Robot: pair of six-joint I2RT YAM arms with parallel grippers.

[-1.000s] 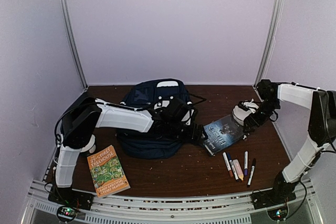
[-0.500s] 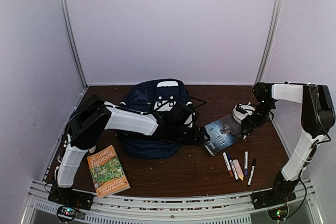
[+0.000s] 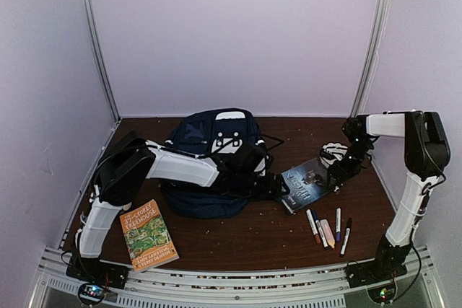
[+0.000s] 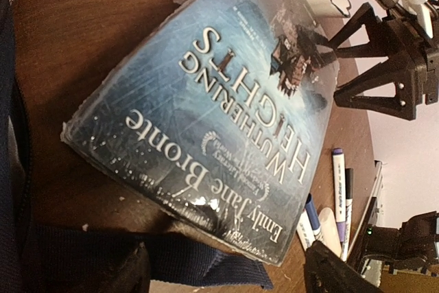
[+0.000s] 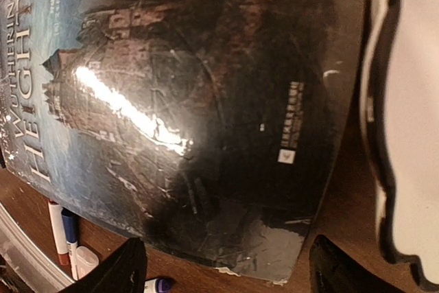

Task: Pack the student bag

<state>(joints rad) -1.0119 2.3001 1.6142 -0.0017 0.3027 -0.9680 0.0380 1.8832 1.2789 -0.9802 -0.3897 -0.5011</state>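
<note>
The student bag [image 3: 209, 151], a navy backpack with white patches, lies at the back centre of the table, and one of its straps [image 4: 195, 257] trails under my left gripper. A dark "Wuthering Heights" book [image 3: 309, 184] lies flat to its right. My left gripper [image 3: 278, 187] is open at the book's near-left corner [image 4: 302, 255], with the corner between its fingers and nothing gripped. My right gripper [image 3: 338, 171] is open just over the book's near-right corner. The book's cover [image 5: 192, 101] fills the right wrist view.
Several markers [image 3: 328, 230] lie in a row in front of the dark book. An orange "Treehouse" book [image 3: 148, 234] sits near the front left. A white object with a black outline [image 3: 333, 151] rests beside my right gripper. Purple walls enclose the table.
My right arm has folded more upright, bringing its gripper slightly left and nearer the book's near-right corner. My left arm has barely moved. Both grippers stay open.
</note>
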